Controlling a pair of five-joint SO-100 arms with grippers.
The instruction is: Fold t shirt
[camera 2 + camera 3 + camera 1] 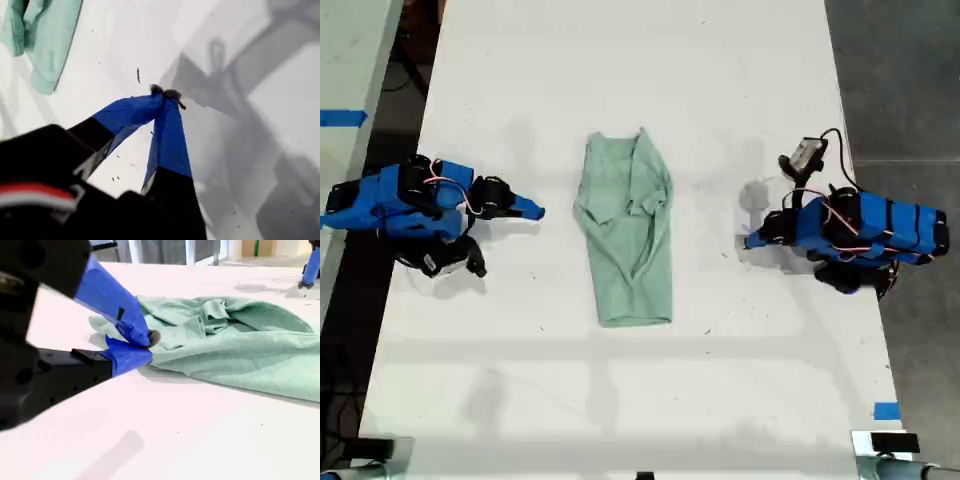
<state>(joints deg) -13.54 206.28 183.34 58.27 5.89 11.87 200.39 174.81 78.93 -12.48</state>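
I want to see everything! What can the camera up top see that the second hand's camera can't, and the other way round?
Only the exterior view: the whole t shirt from above, one blue arm on each side of it, and blue tape at the table's edge. Only the second wrist view: my second hand close up, tips together, and the shirt's wrinkles from the side. Both: the green shirt on the white table.
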